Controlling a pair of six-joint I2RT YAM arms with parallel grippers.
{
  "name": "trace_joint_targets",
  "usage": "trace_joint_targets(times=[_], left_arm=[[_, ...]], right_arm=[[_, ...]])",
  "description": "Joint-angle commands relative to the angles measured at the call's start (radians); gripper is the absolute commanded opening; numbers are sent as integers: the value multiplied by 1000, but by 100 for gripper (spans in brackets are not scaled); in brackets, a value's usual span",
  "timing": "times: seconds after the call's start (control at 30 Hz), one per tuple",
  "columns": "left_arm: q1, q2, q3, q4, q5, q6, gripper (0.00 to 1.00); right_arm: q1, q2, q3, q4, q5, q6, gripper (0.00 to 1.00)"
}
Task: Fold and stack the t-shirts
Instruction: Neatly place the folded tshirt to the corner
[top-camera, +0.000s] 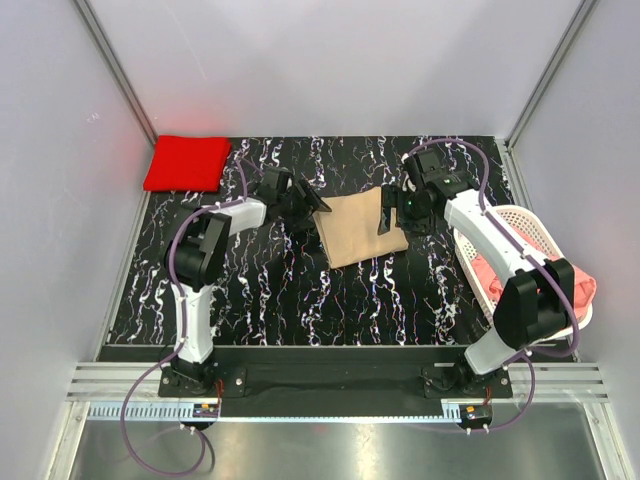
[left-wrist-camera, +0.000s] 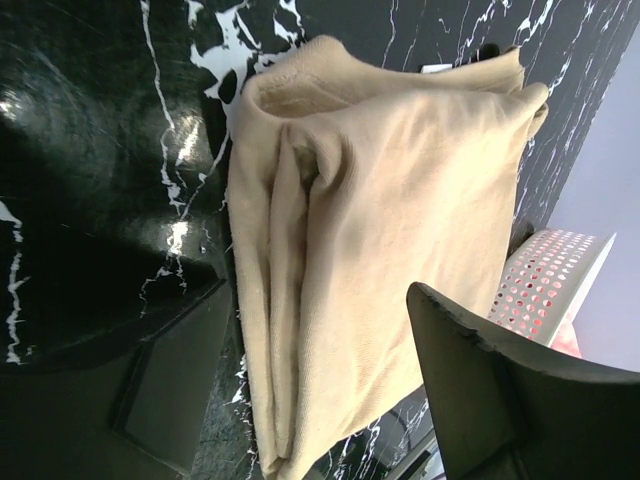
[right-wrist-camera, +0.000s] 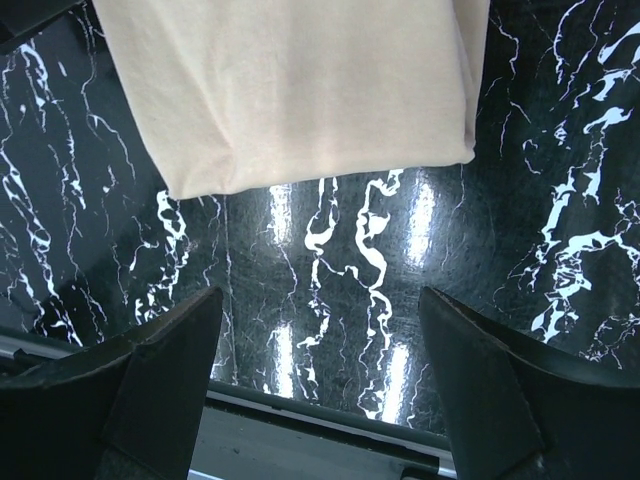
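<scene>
T-shirt in tan (top-camera: 355, 232), folded, left hand (top-camera: 318, 210) and right hand (top-camera: 388, 218) apart beside it, pink t-shirt (top-camera: 580, 286) partly hidden in basket (top-camera: 522, 213)

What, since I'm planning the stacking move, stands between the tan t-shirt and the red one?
Only the open left pincer, at the left edge of the tan t-shirt, toward the red t-shirt; nothing else visible.

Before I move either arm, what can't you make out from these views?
- Salmon-pink t-shirt: in the top view, the right arm and the basket wall cover most of it; folded or not, unclear.
- Tan t-shirt: the right wrist view cuts off its far part at the top edge.
- Left pincer: in the top view, it blends into the dark table; contact with the tan t-shirt unclear.
</scene>
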Motion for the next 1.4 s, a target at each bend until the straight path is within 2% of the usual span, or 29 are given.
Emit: trace_joint_targets(times=[0.0, 0.53, 0.63, 0.8, 0.87, 0.9, 1.07, 1.2, 1.23, 1.27, 1.37], left_arm=[[-14, 10, 10, -15, -55, 0, 77], [-13, 149, 170, -157, -95, 42, 73], [-13, 151, 170, -156, -99, 59, 71], [-11, 160, 174, -168, -93, 69, 60], [-11, 149, 179, -190, -102, 80, 61], [-11, 148, 179, -213, -113, 86, 65], [-9, 39, 148, -279, -122, 158, 70], [-9, -90, 122, -348, -103, 195, 79], [-9, -113, 113, -363, -95, 203, 79], [-9, -142, 110, -384, -90, 223, 80], [-5, -246, 73, -475, -96, 249, 79]], right_arm=[[-4, -68, -10, 35, -37, -7, 87], [-19, -146, -94, 44, -29, 5, 87], [-21, -148, -103, 47, -35, 8, 87], [-19, -149, -114, 55, -47, 16, 87], [-21, -145, -119, 56, -54, 16, 87], [-21, -137, -119, 55, -64, 10, 86], [-21, -113, -135, 82, -133, -19, 87], [-19, -94, -143, 105, -274, 68, 90], [-10, -93, -167, 142, -297, 91, 92], [8, -94, -178, 163, -308, 116, 99], [135, -88, -189, 219, -212, 41, 100]])
